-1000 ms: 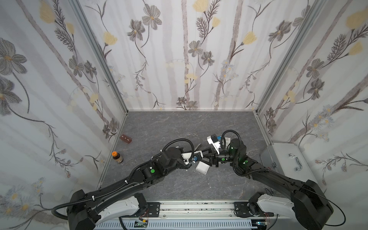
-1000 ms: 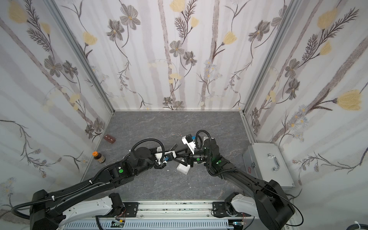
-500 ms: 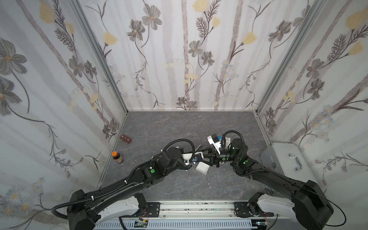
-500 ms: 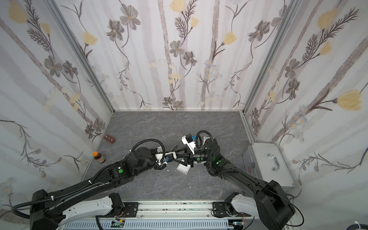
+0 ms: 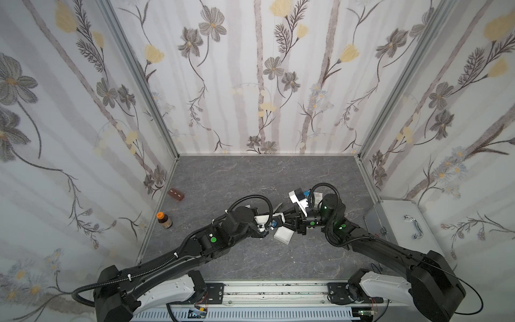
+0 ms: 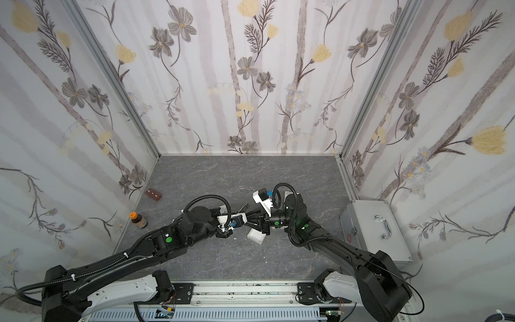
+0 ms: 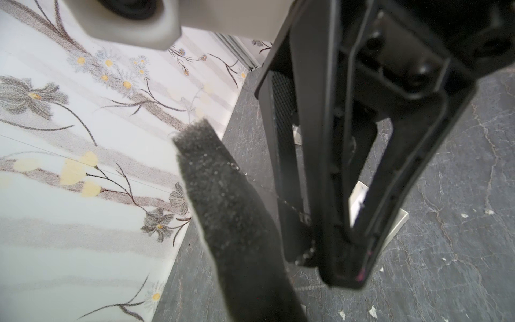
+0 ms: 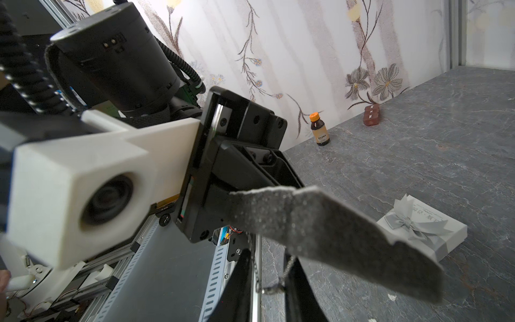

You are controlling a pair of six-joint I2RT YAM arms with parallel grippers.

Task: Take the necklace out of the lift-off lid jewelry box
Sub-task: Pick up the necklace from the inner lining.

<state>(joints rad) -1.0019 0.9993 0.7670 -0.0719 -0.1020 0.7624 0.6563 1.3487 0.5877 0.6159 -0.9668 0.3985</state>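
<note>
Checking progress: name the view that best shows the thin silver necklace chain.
Right wrist view: the thin silver necklace chain hangs clearly, clasp included, under the dark grey foam pad. The left wrist view shows only faint links. In both top views it is too small to see.

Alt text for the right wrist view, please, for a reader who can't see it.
The left gripper holds out a grey foam pad, and a thin silver necklace hangs below it, between the right gripper's slightly parted fingers. Behind, on the grey table, sit a white bow-topped box, an orange-capped bottle and a brown block.
</note>
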